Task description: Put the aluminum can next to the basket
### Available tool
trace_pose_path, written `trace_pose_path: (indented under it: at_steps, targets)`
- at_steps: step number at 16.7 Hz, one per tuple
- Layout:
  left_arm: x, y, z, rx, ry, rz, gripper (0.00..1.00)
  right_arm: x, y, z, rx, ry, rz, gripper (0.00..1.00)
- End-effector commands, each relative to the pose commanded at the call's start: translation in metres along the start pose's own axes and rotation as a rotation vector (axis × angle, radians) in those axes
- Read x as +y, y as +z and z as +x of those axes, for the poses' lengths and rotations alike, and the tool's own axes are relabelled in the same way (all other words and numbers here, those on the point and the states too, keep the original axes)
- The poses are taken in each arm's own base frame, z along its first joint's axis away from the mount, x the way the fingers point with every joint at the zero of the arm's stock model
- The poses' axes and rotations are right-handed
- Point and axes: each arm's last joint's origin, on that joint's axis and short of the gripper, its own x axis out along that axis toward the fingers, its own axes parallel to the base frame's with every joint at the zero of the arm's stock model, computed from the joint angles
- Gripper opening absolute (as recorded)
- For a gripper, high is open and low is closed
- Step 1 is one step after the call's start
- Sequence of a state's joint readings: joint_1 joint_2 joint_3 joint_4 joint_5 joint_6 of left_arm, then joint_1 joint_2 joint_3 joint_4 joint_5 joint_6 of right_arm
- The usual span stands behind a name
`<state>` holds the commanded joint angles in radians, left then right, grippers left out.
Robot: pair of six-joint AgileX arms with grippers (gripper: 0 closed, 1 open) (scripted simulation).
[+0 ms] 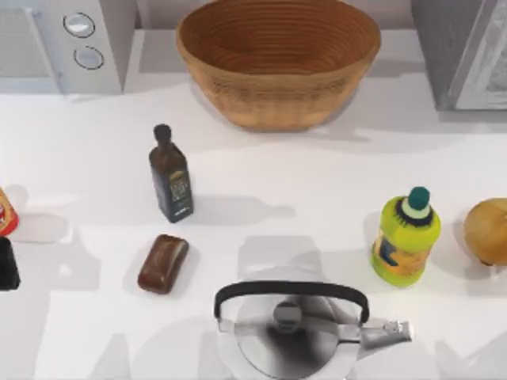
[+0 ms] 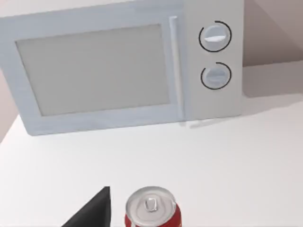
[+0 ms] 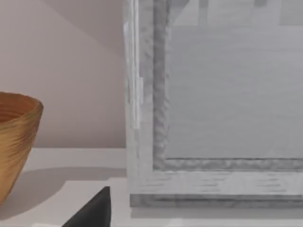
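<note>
The aluminum can (image 1: 5, 212), red with a silver top, stands at the table's far left edge. In the left wrist view the can (image 2: 151, 211) sits close below the camera, in front of the microwave. My left gripper (image 1: 6, 265) is just in front of the can at the left edge. It is open, and its dark finger (image 2: 93, 213) stands beside the can with a gap. The wicker basket (image 1: 277, 107) sits at the back centre, far from the can. My right arm is parked at the right; its finger (image 3: 94, 213) shows near the basket (image 3: 16, 142).
A microwave (image 1: 71, 39) fills the back left and a grey appliance (image 1: 467, 47) the back right. Between can and basket stand a dark bottle (image 1: 170, 178) and a brown bar (image 1: 164, 263). A kettle (image 1: 289, 328), a yellow-green bottle (image 1: 406, 237) and an onion (image 1: 487, 229) sit at the front and right.
</note>
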<state>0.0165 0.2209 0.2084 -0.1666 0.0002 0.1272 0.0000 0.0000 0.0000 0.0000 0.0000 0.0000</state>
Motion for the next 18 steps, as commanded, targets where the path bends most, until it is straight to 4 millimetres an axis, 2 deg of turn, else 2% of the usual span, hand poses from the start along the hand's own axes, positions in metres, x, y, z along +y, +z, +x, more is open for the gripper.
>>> trace_pose_path:
  at_steps: [4,6,9,13,16,18]
  targets:
    - [0.01,0.047,0.02,0.271,-0.037,0.158,1.0,0.0,0.0,0.0,0.0,0.0,0.0,1.0]
    - [0.016,0.07,0.043,0.432,-0.081,0.243,1.0,0.0,0.0,0.0,0.0,0.0,0.0,1.0]
    - [0.025,0.093,0.09,0.677,-0.183,0.363,1.0,0.0,0.0,0.0,0.0,0.0,0.0,1.0]
    - [0.038,0.097,0.164,0.964,-0.363,0.485,1.0,0.0,0.0,0.0,0.0,0.0,0.0,1.0]
    - [0.046,0.084,0.211,1.123,-0.499,0.539,1.0,0.0,0.0,0.0,0.0,0.0,0.0,1.0]
    - [0.049,0.074,0.233,1.195,-0.573,0.561,1.0,0.0,0.0,0.0,0.0,0.0,0.0,1.0]
